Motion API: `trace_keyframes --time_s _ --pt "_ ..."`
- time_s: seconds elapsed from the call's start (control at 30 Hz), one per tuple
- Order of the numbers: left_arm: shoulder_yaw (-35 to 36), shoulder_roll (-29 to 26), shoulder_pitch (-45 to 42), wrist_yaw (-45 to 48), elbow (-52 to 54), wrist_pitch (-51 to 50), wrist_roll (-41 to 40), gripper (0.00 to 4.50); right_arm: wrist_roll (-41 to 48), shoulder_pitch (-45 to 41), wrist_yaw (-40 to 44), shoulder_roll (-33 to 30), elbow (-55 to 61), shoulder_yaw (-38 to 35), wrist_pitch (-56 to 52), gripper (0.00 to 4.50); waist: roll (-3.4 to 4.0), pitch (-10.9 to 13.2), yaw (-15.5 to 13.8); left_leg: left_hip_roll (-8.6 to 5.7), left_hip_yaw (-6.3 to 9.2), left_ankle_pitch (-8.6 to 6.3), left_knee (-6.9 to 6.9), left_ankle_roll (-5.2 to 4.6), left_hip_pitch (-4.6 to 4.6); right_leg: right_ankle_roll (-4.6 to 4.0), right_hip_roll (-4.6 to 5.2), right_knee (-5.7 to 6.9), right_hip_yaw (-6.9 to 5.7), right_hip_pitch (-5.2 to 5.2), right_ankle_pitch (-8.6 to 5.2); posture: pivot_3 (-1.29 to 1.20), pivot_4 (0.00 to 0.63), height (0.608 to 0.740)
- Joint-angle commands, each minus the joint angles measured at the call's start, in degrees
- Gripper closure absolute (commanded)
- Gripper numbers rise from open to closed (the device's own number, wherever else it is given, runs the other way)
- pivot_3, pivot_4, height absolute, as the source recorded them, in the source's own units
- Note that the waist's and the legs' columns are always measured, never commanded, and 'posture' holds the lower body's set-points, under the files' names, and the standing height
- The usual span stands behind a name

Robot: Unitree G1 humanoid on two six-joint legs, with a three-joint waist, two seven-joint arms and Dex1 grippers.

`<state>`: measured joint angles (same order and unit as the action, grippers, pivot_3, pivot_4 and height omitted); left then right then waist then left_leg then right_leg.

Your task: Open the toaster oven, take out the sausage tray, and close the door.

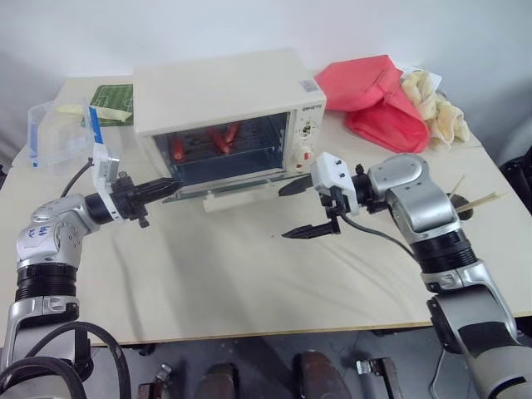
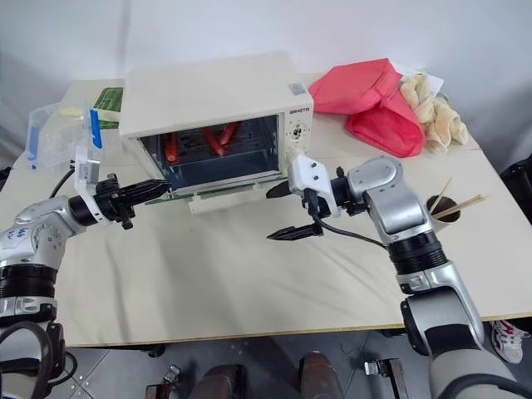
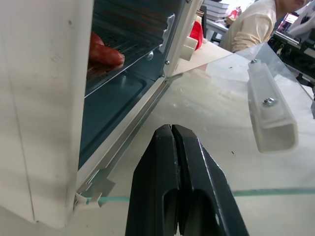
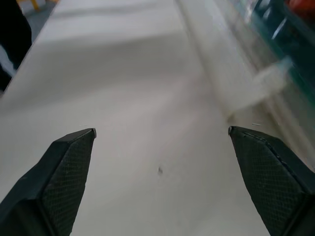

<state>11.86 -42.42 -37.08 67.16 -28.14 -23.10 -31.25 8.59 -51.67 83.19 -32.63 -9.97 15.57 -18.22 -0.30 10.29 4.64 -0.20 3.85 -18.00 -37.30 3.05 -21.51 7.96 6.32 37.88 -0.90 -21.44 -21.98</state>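
Note:
The cream-white toaster oven [image 1: 224, 87] stands at the back of the table. Its glass door [image 1: 237, 188] is only partly folded down, and the bar handle [image 3: 273, 113] faces me. Red sausages [image 1: 223, 137] lie inside on the sausage tray [image 3: 123, 49], which is mostly hidden in the shiny interior. My left gripper [image 1: 170, 187] is shut and empty. It points level over the left edge of the partly lowered door, and I cannot tell if it touches. My right gripper [image 1: 285, 213] stands wide open, holding nothing, just off the door's right front corner above the tabletop.
A clear plastic box with blue clips [image 1: 62, 133] and a green pad [image 1: 112, 100] sit left of the oven. A red bag [image 1: 378, 100] and a cream cloth [image 1: 436, 104] lie at the back right. A cup of chopsticks [image 1: 465, 204] stands behind my right arm. A person [image 3: 251, 27] sits beyond the table.

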Motion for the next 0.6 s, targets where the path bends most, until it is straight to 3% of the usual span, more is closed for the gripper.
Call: trace_keyframes --time_s 0.03,0.17,0.37,0.5,0.6 --pt "0.46 0.14 -0.26 0.80 0.85 0.35 0.36 4.48 -2.71 -1.51 1.54 -3.13 2.76 2.41 -0.15 0.00 -0.01 0.00 -0.06 -0.01 -0.01 0.00 0.00 0.00 -0.01 0.00 0.01 0.00 0.00 0.00 0.00 0.00 0.150 0.740" --pt "-0.91 0.28 1.32 2.03 2.55 -0.59 0.76 4.48 -8.22 -1.84 3.53 -8.87 1.97 5.65 4.59 0.00 -0.02 0.01 -0.25 -0.05 -0.01 0.00 -0.01 -0.02 -0.03 0.00 0.05 0.00 -0.03 0.00 0.00 0.00 0.150 0.740" --pt "-3.33 -0.08 4.04 2.81 4.98 -1.79 2.36 4.48 -4.49 -3.70 6.82 -13.13 3.08 2.19 4.74 0.00 -0.04 0.02 -0.25 -0.06 -0.02 0.00 0.00 -0.03 -0.04 0.00 0.09 -0.01 -0.08 0.00 0.00 0.00 0.150 0.740" --pt "-5.20 -0.58 5.50 3.10 5.18 -1.32 4.78 4.48 -2.04 -5.79 5.42 -12.69 2.98 0.07 2.73 0.00 -0.04 0.02 -0.17 -0.04 -0.03 0.00 -0.02 -0.03 -0.04 0.00 0.08 -0.01 -0.10 0.00 0.00 0.00 0.150 0.740" --pt "-6.63 -0.34 6.67 3.18 5.39 -0.20 6.67 4.48 1.42 -7.15 1.10 -8.25 3.90 -2.35 0.02 0.00 -0.04 0.02 -0.07 -0.04 -0.03 0.00 -0.02 -0.03 -0.04 0.00 0.09 -0.01 -0.11 0.00 0.00 0.00 0.150 0.740"
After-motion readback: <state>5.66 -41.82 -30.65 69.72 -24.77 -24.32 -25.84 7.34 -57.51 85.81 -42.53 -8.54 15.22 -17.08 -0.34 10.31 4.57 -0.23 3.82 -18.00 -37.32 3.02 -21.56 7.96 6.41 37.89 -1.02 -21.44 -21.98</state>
